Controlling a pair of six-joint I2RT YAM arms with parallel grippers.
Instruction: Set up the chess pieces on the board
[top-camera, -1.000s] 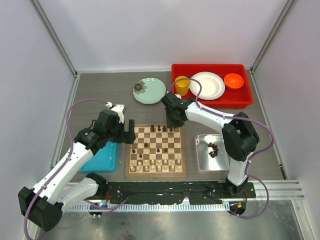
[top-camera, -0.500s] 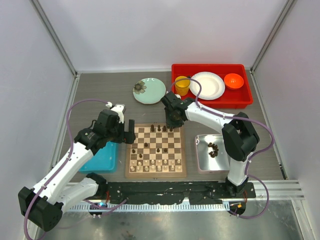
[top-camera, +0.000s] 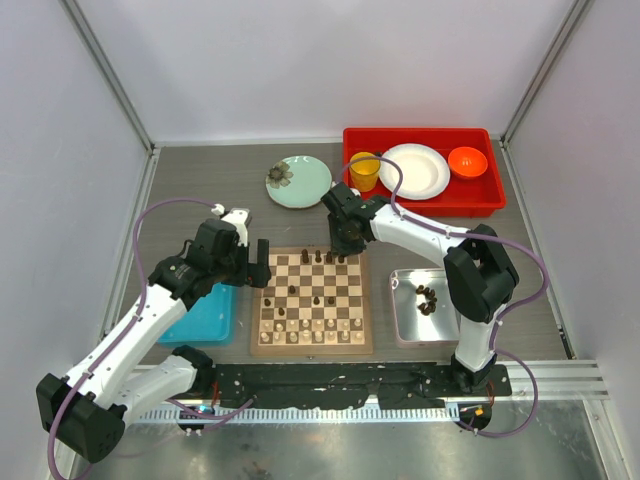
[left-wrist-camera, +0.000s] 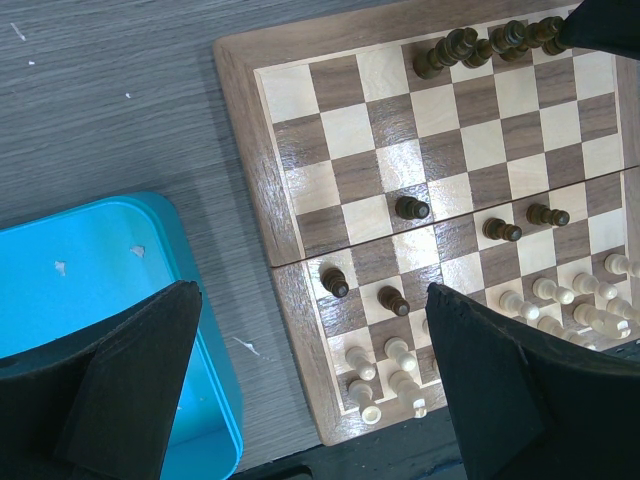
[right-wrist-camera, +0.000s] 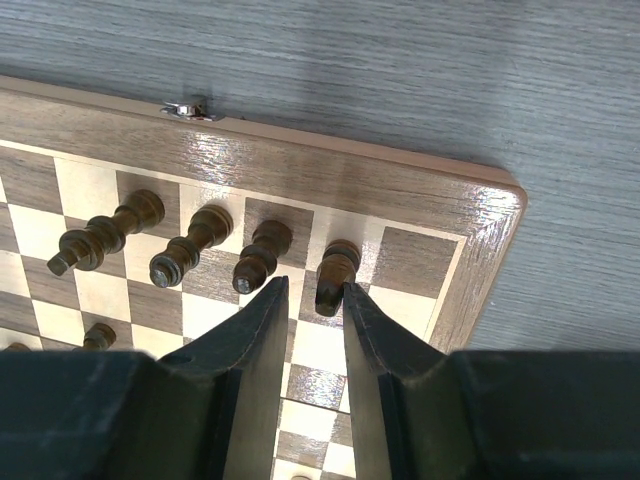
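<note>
Four dark pieces (right-wrist-camera: 190, 250) stand in one line on the far row of the board (right-wrist-camera: 300, 165), and the right gripper (right-wrist-camera: 312, 292) is down at the end piece (right-wrist-camera: 338, 265), which stands on the second square from the far right corner. The fingers (right-wrist-camera: 250, 360) of this gripper are only a little apart. The head of the end piece sits between their tips, close against one finger, while a thin strip of pale square shows between it and the other finger, so it does not look squeezed from both sides. The left gripper (left-wrist-camera: 310, 292) hangs above the left side of the board with its jaws wide apart and nothing between them. One of its fingers is over the blue tray (left-wrist-camera: 90, 270), which lies just beside the board, and the other is over the squares. Several stray dark pieces (left-wrist-camera: 411, 208) stand scattered on the middle rows. Pale pieces (left-wrist-camera: 398, 352) stand in the two rows nearest to the arm bases. To the right of the board lies a silver tray (top-camera: 405, 325) with a small heap of spare dark pieces (top-camera: 427, 298) in it. Farther back on the table (top-camera: 200, 180) are a pale green plate (top-camera: 312, 185) and a red bin (top-camera: 430, 132). The bin holds a yellow cup (top-camera: 364, 170), a white plate (top-camera: 415, 172) and an orange bowl (top-camera: 467, 161).
</note>
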